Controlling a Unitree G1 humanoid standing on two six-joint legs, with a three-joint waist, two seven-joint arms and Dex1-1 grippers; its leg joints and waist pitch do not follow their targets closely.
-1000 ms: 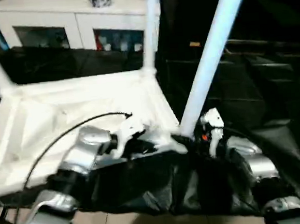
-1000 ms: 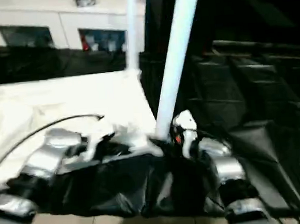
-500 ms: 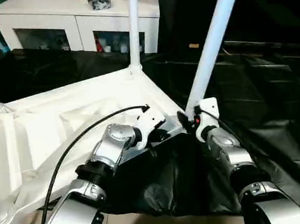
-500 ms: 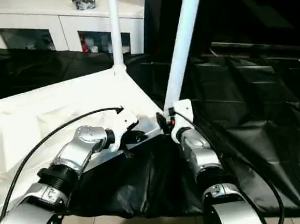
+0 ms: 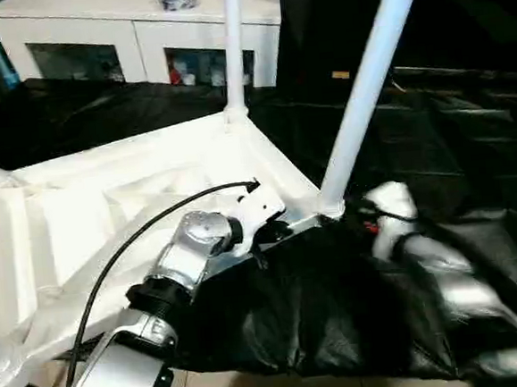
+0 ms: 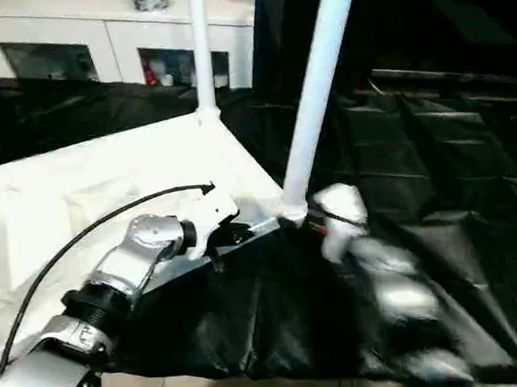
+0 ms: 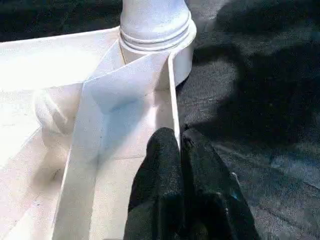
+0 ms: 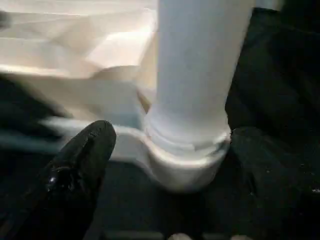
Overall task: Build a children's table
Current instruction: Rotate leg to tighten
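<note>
Three legs already stand from the upturned table top (image 5: pixel 141 180) at frame centre. My left hand (image 7: pixel 179 150) pinches its rim wall; my right hand (image 8: pixel 165 150) gapes to the right of the nearest leg (image 5: pixel 368 82). A knock could unseat that leg.

White plastic on black cloth

The children's table (image 5: pixel 107 201) looks like smooth white plastic with a soft sheen, its ribbed underside up; the tube leg (image 5: pixel 359 100) at 1 o'clock is the same smooth, slightly glossy plastic. The surface (image 5: pixel 469 141) wears a black cloth, creased, with a faint shine on its folds. The left forearm (image 5: pixel 187 253) is brushed silver metal, with a glossy black cable (image 5: pixel 128 248). The left end effector (image 7: pixel 181 150) has matt black, rubbery fingers (image 7: pixel 162 165). At 11 o'clock, the white cabinet (image 5: pixel 138 33) looks satin-painted, with glass doors.
</note>
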